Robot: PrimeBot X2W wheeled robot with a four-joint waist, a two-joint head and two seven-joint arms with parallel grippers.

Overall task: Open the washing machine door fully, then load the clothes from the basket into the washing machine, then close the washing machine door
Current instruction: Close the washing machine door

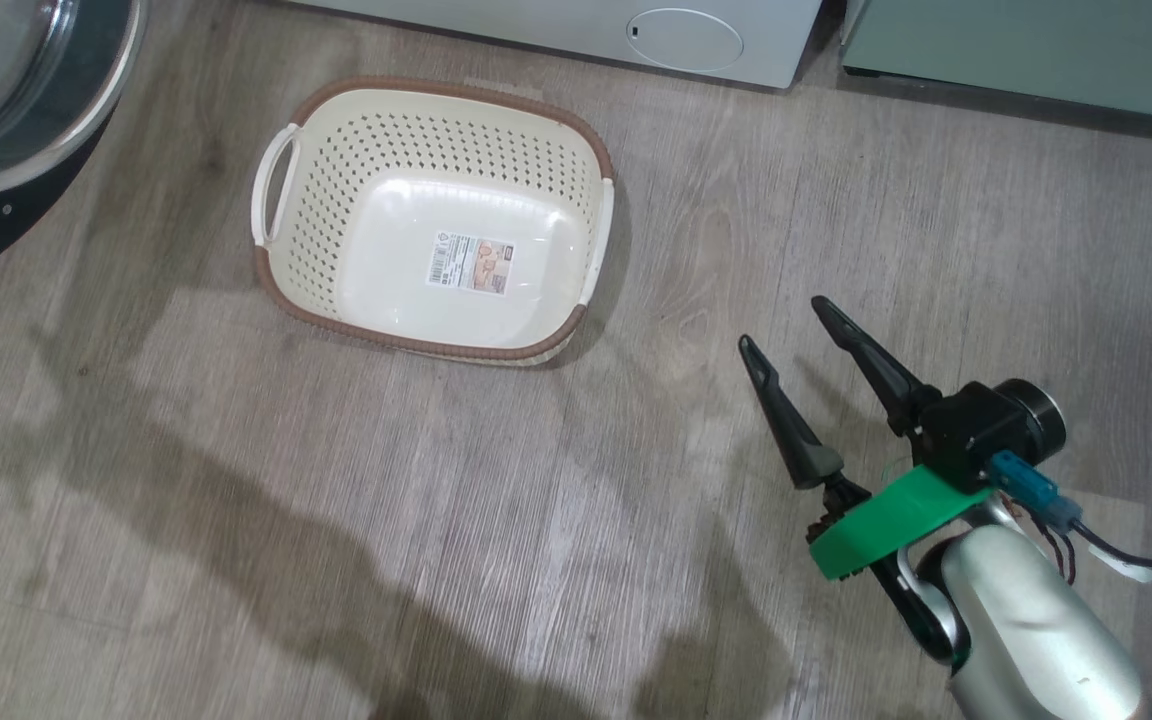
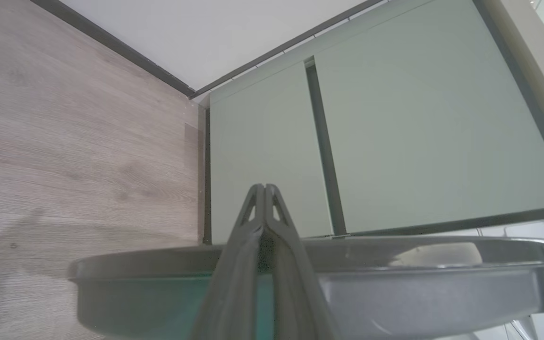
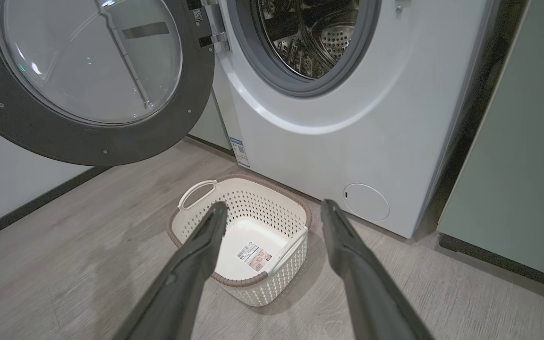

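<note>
Hovering near the basket (image 1: 456,92), right hand (image 1: 781,322) spread open over wood floor (image 1: 536,520), left hand (image 2: 264,189) pinched closed by door (image 3: 88,66) rim.

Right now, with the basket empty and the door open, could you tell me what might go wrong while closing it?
1. The left jaws are shut and sit at the rim of the washing machine door; a push with narrow tips could slide off the smooth edge.
2. The basket stands on the floor close before the washing machine; an arm following the door's swing might knock it.
3. The right jaws hang open right of the basket and could snag its handle.
</note>
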